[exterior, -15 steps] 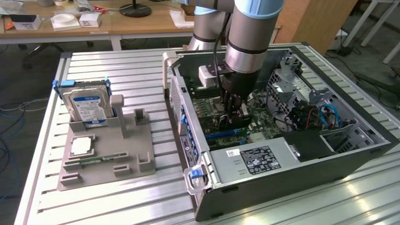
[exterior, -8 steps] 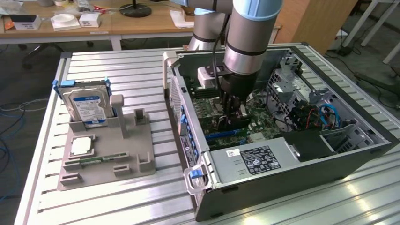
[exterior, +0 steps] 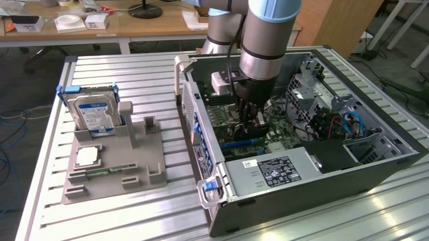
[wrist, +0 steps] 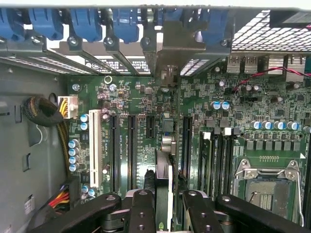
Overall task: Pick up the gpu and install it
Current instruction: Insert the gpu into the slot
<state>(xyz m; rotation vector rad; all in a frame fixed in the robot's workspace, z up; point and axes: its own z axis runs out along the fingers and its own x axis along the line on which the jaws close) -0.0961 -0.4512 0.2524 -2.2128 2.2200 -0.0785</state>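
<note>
Exterior view: arm down inside open case (exterior: pixel 322 196). Claw (exterior: pixel 252 123) pinching gpu (exterior: pixel 245 134) from above, card hanging just under fingertips, over board (exterior: pixel 282 131). Hard drive (exterior: pixel 96 111) upright in tray (exterior: pixel 114 168), exterior view's left, well apart.

Wrist view: claw (wrist: pixel 168 213) clamped on gpu (wrist: pixel 165 170). Card edge-on between fingers (wrist: pixel 142 211), running alongside slots (wrist: pixel 131 145) toward blue latches (wrist: pixel 87 22). Seated or not, cannot tell.

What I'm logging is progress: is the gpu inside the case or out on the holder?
Inside the case: the gripper holds the gpu edge-on over the motherboard. Seated or not: cannot tell.
</note>
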